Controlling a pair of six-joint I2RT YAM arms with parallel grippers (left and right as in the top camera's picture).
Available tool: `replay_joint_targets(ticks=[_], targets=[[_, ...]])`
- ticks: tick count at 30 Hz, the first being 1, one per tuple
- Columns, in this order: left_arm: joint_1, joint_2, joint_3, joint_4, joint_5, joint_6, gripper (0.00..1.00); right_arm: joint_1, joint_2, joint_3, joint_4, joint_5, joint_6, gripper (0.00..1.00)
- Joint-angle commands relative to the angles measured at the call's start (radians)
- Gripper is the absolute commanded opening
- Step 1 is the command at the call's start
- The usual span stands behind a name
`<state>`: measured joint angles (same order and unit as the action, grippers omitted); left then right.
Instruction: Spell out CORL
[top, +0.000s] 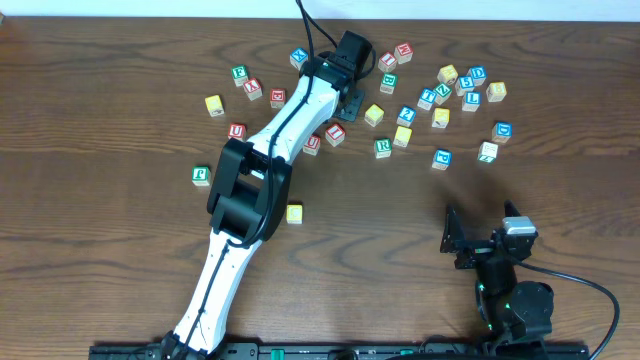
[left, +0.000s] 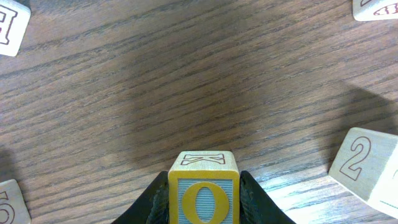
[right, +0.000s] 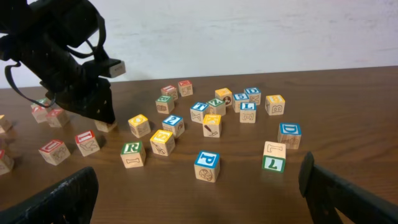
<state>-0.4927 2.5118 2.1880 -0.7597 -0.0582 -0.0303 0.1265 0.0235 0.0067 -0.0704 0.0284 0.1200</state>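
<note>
A yellow-faced cube with the letter O (left: 204, 200) sits between the black fingers of my left gripper (left: 204, 178), which press on both its sides just above the table. In the overhead view the left gripper (top: 350, 92) is far back and covers that cube. A lone yellow cube (top: 294, 213) lies near the left arm's elbow; its letter is unreadable. The green R cube (top: 382, 147) (right: 132, 149) and a blue L cube (right: 247, 111) lie among the loose cubes. My right gripper (top: 456, 240) (right: 199, 196) stands open and holds nothing at the front right.
Several other lettered cubes are scattered across the back of the table (top: 450, 90), red-lettered ones to the left (top: 252, 88). A cube marked 2 (left: 367, 169) lies just right of the left gripper. A blue P cube (right: 206, 163) and a green L cube (right: 272, 163) lie ahead of the right gripper.
</note>
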Motion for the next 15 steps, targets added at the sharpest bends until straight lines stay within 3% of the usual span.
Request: replay_joint_targets(ticks=[1, 9, 10, 15], targets=[[0.004, 0.026, -0.005, -0.006, -0.003, -0.008, 0.2, -0.011, -0.007, -0.002, -0.004, -0.005, -0.013, 0.99], [0.004, 0.01, -0.003, -0.01, -0.003, -0.008, 0.19, -0.011, -0.007, -0.002, -0.004, -0.005, -0.013, 0.99], [0.004, -0.009, -0.003, -0.015, -0.003, -0.008, 0.14, -0.011, -0.007, -0.002, -0.004, -0.005, -0.013, 0.99], [0.004, -0.1, -0.003, -0.022, -0.003, -0.008, 0.13, -0.011, -0.007, -0.002, -0.004, -0.005, -0.013, 0.99]])
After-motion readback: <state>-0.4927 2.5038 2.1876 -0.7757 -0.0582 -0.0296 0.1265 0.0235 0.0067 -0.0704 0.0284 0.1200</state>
